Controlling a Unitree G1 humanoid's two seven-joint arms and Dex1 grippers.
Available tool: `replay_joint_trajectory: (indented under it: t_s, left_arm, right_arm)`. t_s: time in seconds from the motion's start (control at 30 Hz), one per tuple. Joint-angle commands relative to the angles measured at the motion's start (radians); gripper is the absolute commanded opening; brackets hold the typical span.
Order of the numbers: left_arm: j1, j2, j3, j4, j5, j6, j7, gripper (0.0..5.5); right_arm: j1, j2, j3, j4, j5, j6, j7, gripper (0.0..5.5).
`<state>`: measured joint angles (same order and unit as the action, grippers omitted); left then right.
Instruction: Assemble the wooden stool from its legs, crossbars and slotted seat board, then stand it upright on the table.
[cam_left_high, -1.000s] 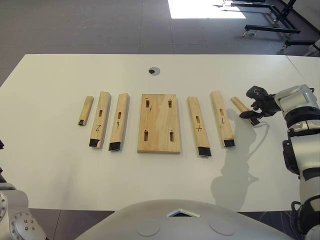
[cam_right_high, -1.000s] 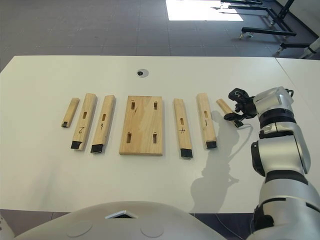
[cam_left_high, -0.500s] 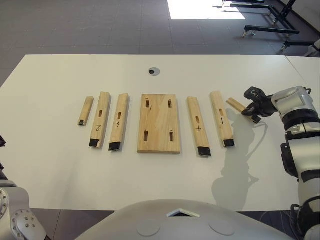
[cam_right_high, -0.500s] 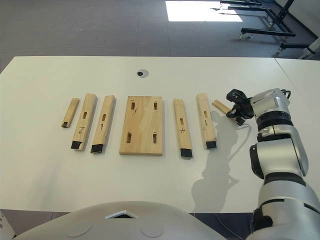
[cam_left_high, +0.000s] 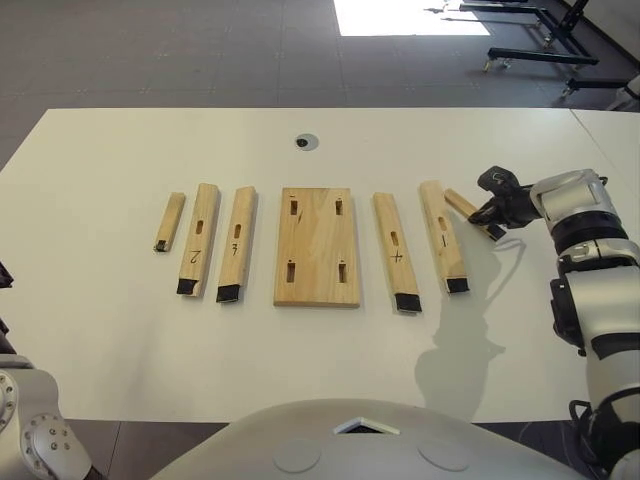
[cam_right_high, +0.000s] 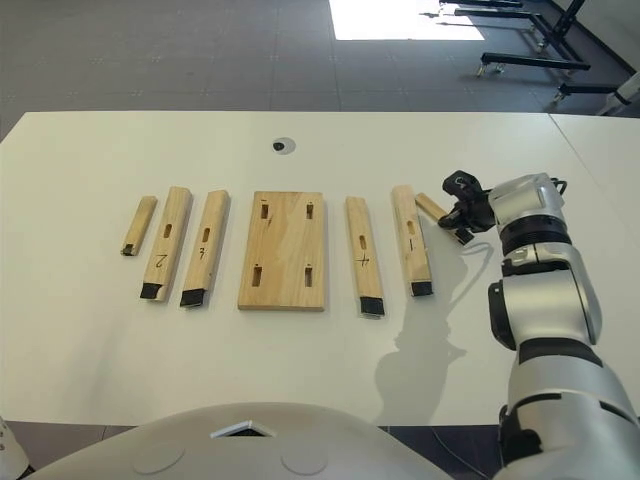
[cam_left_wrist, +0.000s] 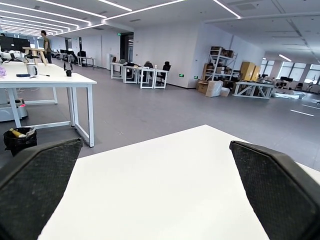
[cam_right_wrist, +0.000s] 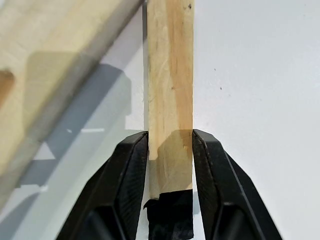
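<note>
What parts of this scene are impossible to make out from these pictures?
- Head views: the right gripper covers the short crossbar's gripped end.
- Right wrist view: the neighbouring leg is blurred and cut off by the edge.
- Left wrist view: the left gripper is cut off at both sides.

We record the slotted seat board (cam_left_high: 317, 246) lying flat, centred. At its 9 o'clock lie a leg pair (cam_left_high: 236, 243) and a short crossbar (cam_left_high: 171, 220). At its 3 o'clock lie another leg pair (cam_left_high: 395, 252) and an angled crossbar (cam_left_high: 460, 204), clamped by the right gripper (cam_left_high: 488, 217).
</note>
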<state>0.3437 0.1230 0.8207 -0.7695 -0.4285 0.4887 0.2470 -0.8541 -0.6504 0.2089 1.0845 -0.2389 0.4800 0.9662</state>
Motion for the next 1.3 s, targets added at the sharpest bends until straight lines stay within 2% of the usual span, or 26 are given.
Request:
replay_joint_trajectory:
  t_s: [0.03,0.27,0.37,0.47,0.6,0.7,0.9,1.07,1.17,1.3]
  left_arm:
    - [-0.028,0.052,0.012,0.024,-0.024,0.035,-0.011,5.40]
    - [-0.065,0.110,0.031,0.020,-0.106,0.084,-0.026,5.40]
    - [-0.128,0.129,0.040,0.041,-0.246,0.134,-0.022,5.40]
    - [-0.257,0.209,0.047,0.112,-0.407,0.205,-0.007,5.40]
    - [-0.438,0.327,0.001,0.220,-0.550,0.300,0.033,5.40]
    - [-0.578,0.360,-0.077,0.288,-0.626,0.361,0.080,5.40]
    - [-0.808,0.331,-0.313,0.403,-0.622,0.429,0.099,5.40]
    - [-0.797,0.235,-0.474,0.383,-0.568,0.431,0.110,5.40]
    - [-0.741,0.193,-0.491,0.362,-0.564,0.437,0.126,5.40]
    - [-0.694,0.119,-0.493,0.311,-0.625,0.443,0.161,5.40]
  right_arm:
    - [-0.040,0.025,-0.036,-0.020,0.034,0.029,-0.032,1.30]
    - [-0.049,0.025,-0.046,-0.004,0.034,-0.004,-0.121,1.30]
    - [-0.085,0.058,-0.106,-0.010,0.088,-0.002,-0.165,1.30]
    - [-0.109,0.101,-0.203,-0.070,0.186,0.006,-0.209,1.30]
    - [-0.083,0.180,-0.291,-0.256,0.307,0.087,-0.251,1.30]
    - [0.014,0.286,-0.290,-0.526,0.393,0.208,-0.270,1.30]
    - [0.264,0.489,-0.195,-0.970,0.494,0.372,-0.374,1.30]
    - [0.340,0.641,-0.135,-1.153,0.554,0.404,-0.458,1.30]
    - [0.337,0.681,-0.126,-1.184,0.577,0.405,-0.491,1.30]
    - [0.339,0.701,-0.057,-1.191,0.562,0.385,-0.515,1.30]
